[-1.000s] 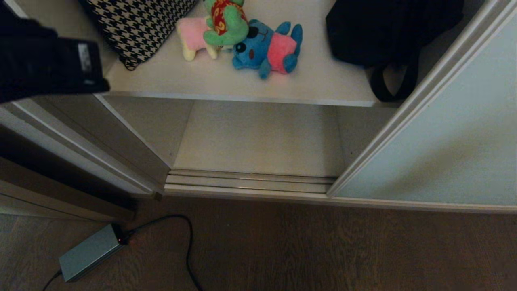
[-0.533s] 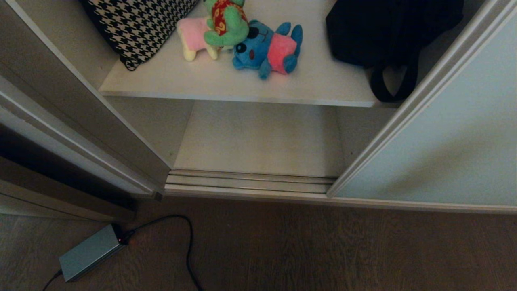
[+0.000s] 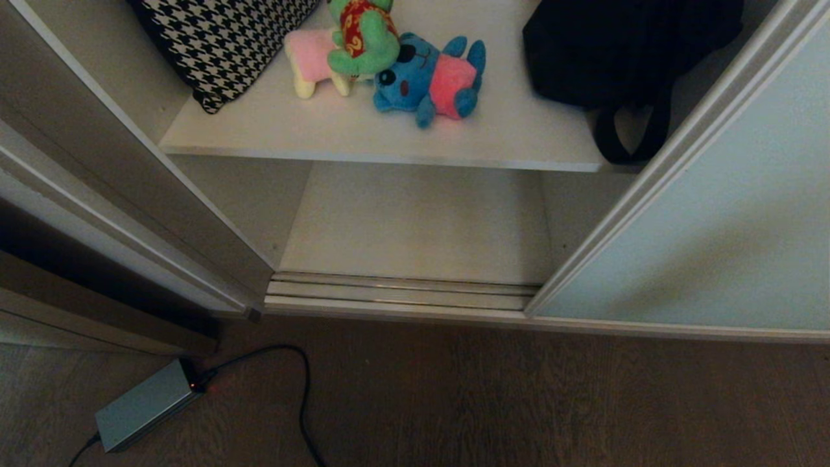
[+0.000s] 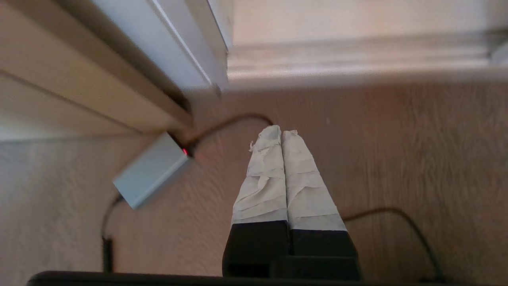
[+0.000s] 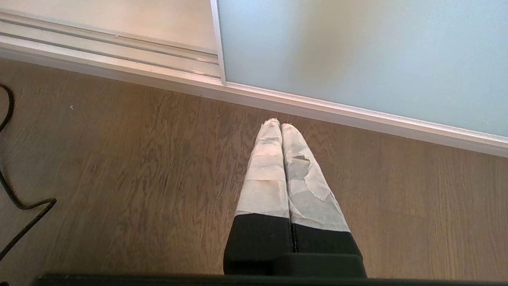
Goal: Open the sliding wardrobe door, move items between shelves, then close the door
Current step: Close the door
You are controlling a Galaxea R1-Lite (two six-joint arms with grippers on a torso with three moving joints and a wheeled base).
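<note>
The sliding wardrobe door [image 3: 700,214] stands slid aside at three o'clock, baring the shelves [image 3: 363,139]; the blue plush [image 3: 428,78] and yellow plush [image 3: 311,61] lie touching at twelve. Only the wrist views show the left gripper [image 4: 281,133] and right gripper [image 5: 279,125], jaws together, empty, above the floor [image 3: 519,402], probably parked.

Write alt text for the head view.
An open wardrobe seen from above: the sliding wardrobe door is pushed to the right, and the upper shelf holds a blue plush toy, a pale yellow plush toy, a green plush, a houndstooth cushion and a black bag. The lower shelf is bare.
</note>
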